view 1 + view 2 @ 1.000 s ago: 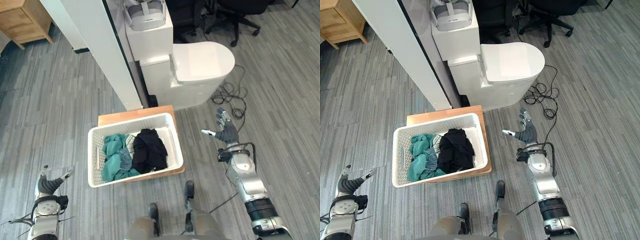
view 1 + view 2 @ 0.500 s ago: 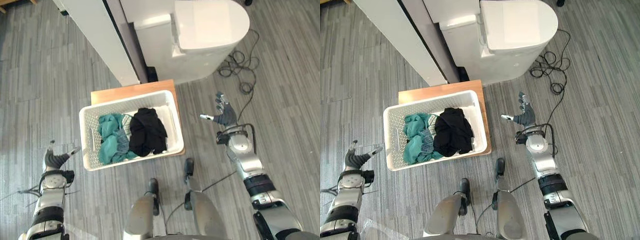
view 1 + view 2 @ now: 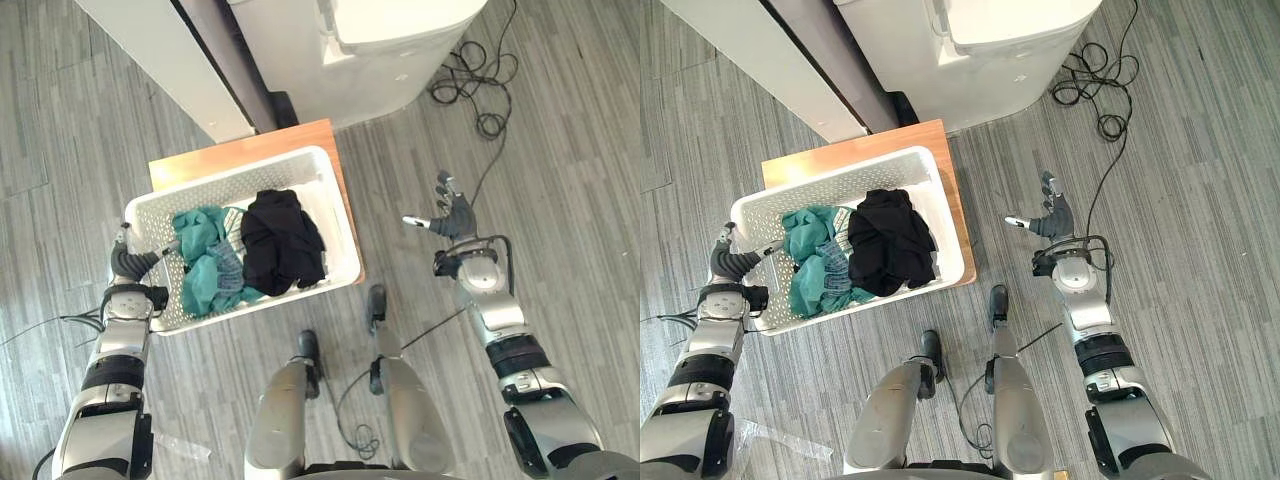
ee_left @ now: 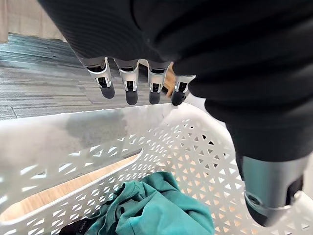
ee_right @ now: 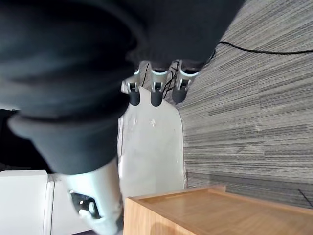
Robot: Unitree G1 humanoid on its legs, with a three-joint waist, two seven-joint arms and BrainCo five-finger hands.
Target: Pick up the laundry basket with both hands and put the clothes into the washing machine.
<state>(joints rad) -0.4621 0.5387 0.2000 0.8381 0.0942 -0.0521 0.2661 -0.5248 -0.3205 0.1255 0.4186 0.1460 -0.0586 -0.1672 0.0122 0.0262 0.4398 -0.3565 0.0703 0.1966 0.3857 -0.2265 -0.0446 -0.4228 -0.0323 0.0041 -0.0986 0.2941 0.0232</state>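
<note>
On the grey plank floor (image 3: 560, 150) in front of the robot, the white laundry basket (image 3: 340, 225) is sitting on a low wooden board (image 3: 240, 152), just before a white machine (image 3: 400, 50) with a rounded top; inside it a teal garment (image 3: 205, 265) is lying toward the robot's left and a black garment (image 3: 280, 240) is lying beside it toward the right, the two touching. The left hand (image 3: 130, 263) is hovering at the basket's left end with its fingers (image 4: 128, 85) stretched straight out over the rim and its thumb (image 4: 266, 186) reaching down on the inner side of the perforated wall, so the hand is straddling the rim without curling round it; whether it is actually touching the plastic I cannot tell. The right hand (image 3: 452, 215) is hanging well apart from the basket on the right side, above bare floor; its fingers (image 5: 155, 88) are extended and spread, its thumb (image 5: 95, 200) is sticking out sideways, and it is holding nothing.
</note>
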